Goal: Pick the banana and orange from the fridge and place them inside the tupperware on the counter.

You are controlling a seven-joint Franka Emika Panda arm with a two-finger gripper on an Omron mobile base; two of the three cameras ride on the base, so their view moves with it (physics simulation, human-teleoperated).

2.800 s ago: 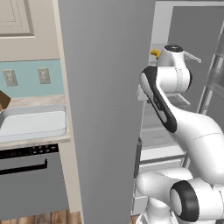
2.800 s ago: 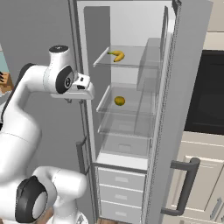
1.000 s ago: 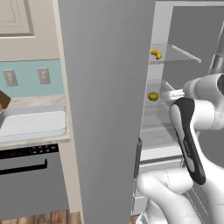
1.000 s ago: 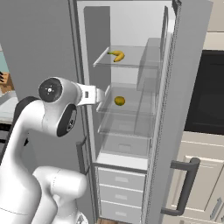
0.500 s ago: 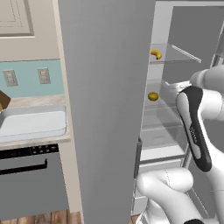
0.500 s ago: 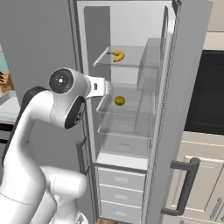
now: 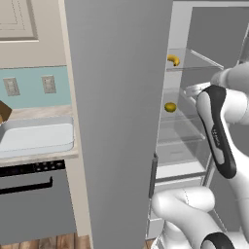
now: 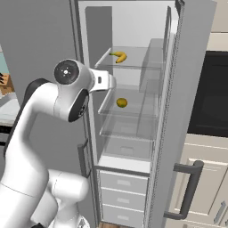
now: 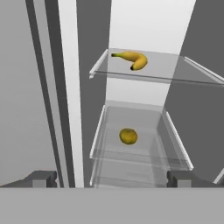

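This is a home kitchen: a tall grey fridge (image 8: pixel 133 111) stands open with clear shelves, beside a beige counter (image 7: pixel 44 156) over a dishwasher front (image 7: pixel 34 204), cream cabinets (image 8: pixel 200 178), a built-in oven (image 8: pixel 209 93) and a blue tiled backsplash (image 7: pixel 29 87) with sockets.

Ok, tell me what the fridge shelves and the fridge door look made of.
Shelves: likely clear glass or plastic; the back wall shows through them, and their edges look pale. Fridge door: a flat, matte grey panel, possibly painted metal; no shine or texture shows to settle it.

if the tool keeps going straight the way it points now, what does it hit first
Probably the orange on the fridge's lower clear shelf; it sits centred between the open tool's fingertips, though depth is hard to judge.
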